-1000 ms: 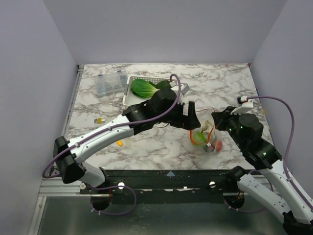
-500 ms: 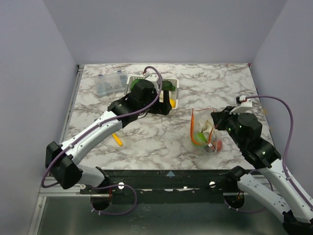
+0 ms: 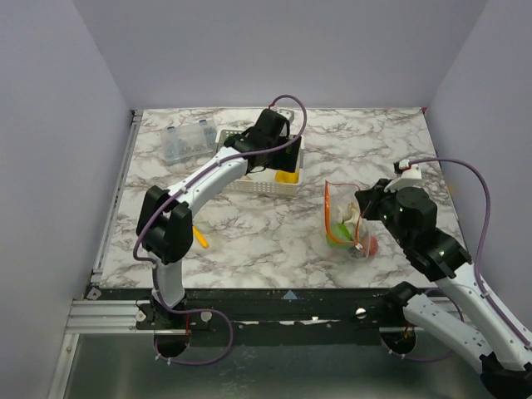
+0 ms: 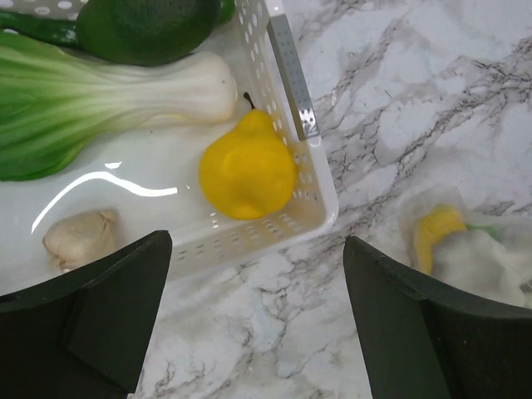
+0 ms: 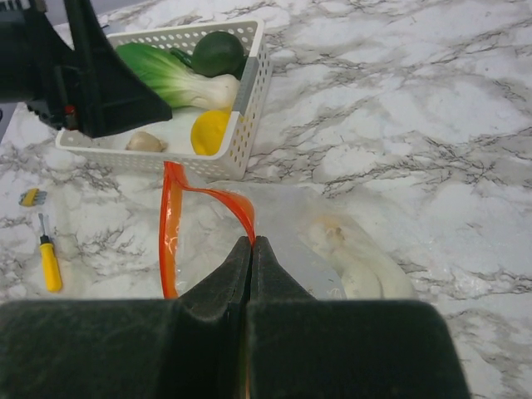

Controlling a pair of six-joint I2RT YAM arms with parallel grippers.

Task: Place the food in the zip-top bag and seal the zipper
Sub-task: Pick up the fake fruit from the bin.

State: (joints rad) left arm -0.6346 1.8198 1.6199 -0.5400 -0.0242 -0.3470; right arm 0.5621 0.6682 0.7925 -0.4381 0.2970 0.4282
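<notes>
While the right claw (image 5: 251,248) stays pinched on the zipper (image 5: 170,224), holding up the mouth of the zip-top bag (image 3: 345,218), the left claw (image 4: 256,274) has left the bag's side — it hung there a second ago — and now hovers, spread wide, over the right end of the white basket (image 4: 287,66). Beneath it lies a yellow pear (image 4: 248,166); bok choy (image 4: 100,91), a dark green fruit (image 4: 145,25) and a garlic bulb (image 4: 79,237) share the basket. Its slotted wall stands between pear and bag. The bag rests on the table (image 3: 399,141) just right of the basket — a red piece (image 3: 371,245) shows inside.
</notes>
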